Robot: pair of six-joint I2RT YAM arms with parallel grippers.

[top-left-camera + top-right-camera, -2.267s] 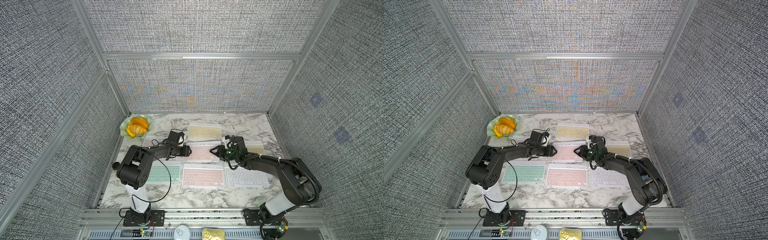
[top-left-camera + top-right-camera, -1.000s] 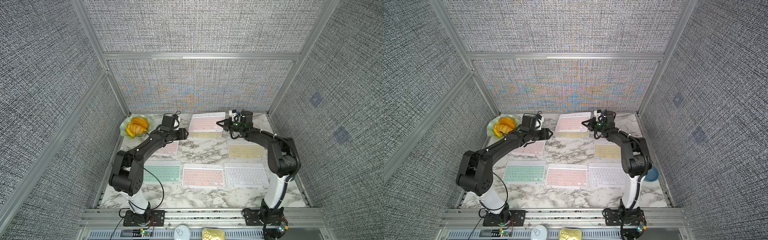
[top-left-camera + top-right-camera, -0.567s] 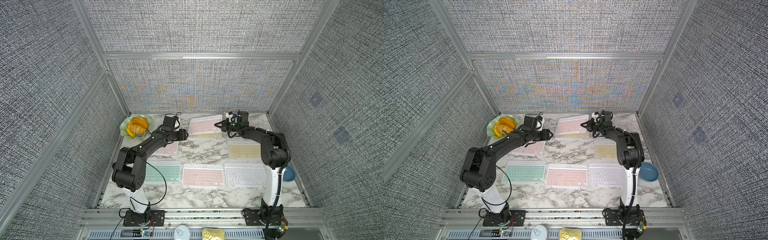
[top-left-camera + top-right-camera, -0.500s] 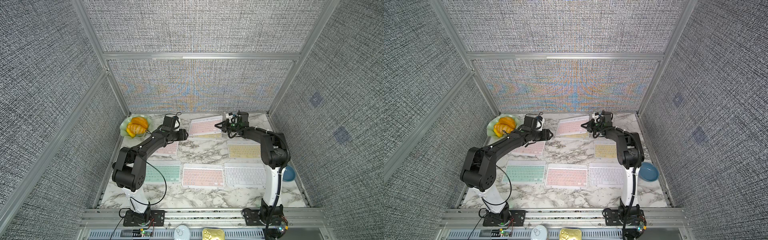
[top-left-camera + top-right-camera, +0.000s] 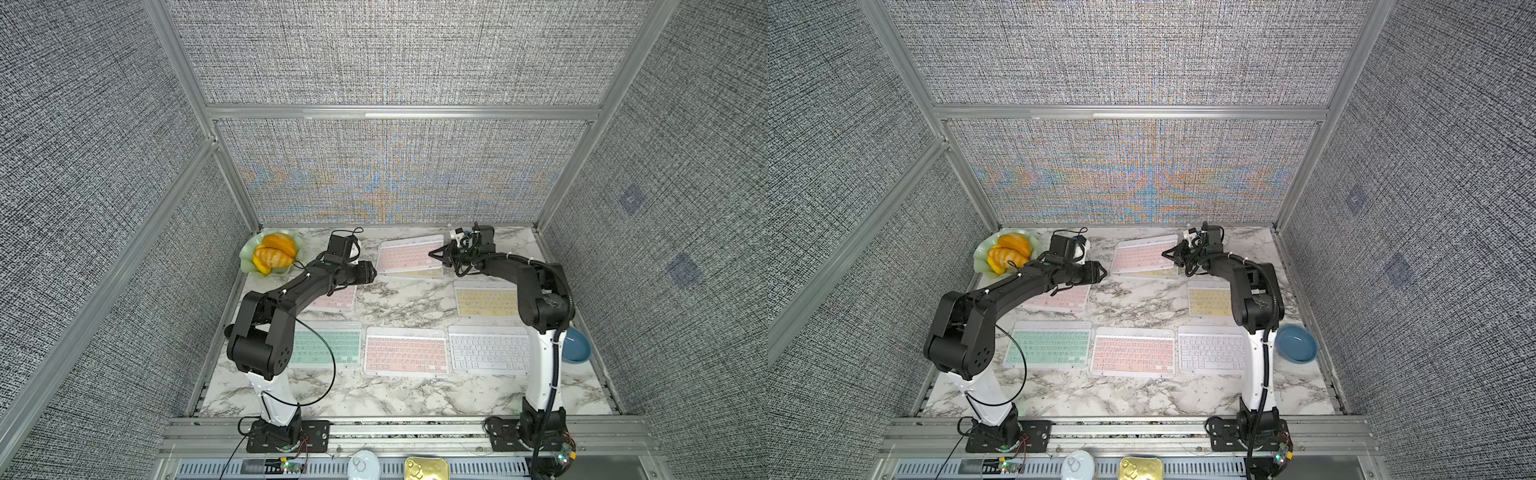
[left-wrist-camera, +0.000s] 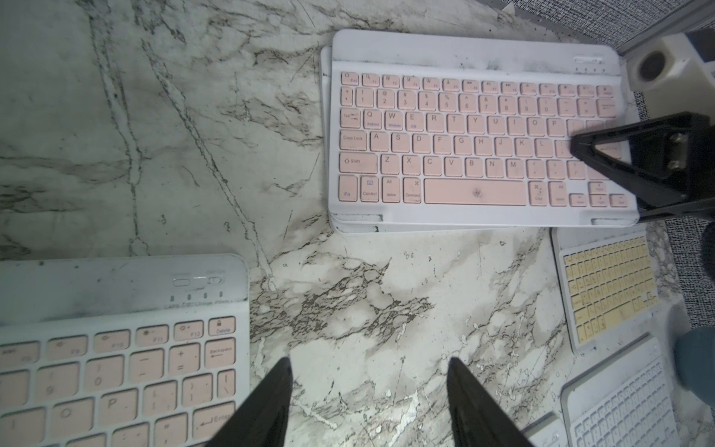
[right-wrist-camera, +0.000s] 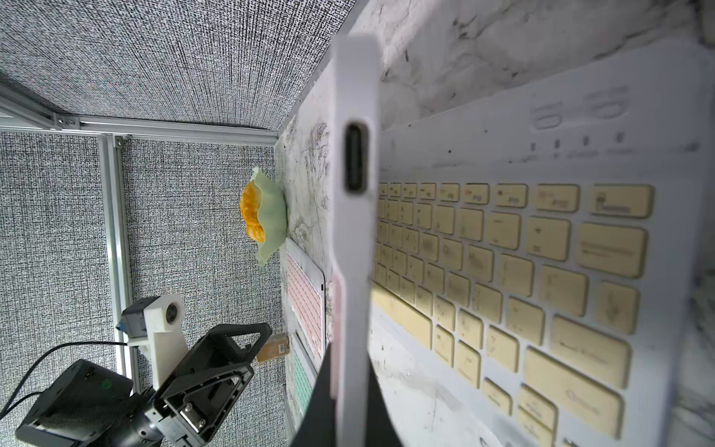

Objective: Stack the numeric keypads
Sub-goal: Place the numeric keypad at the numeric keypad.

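Two keypads overlap: the right gripper [image 5: 434, 252] has its jaws pinching one short edge of the pink keypad [image 5: 409, 255], tilted over the yellow keypad [image 7: 503, 251]. Lower that raised edge gently and square the corners over the yellow keypad before letting go. The left gripper [image 6: 367, 371], jaws spread and empty, hovers beside the yellow keypad.

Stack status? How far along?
Done: nothing released yet. In hand: right gripper clamps the tilted pink keypad over the back yellow keypad; left gripper open, empty. Left: five lie single, namely left pink keypad, right yellow keypad, mint keypad, front pink keypad, white keypad.
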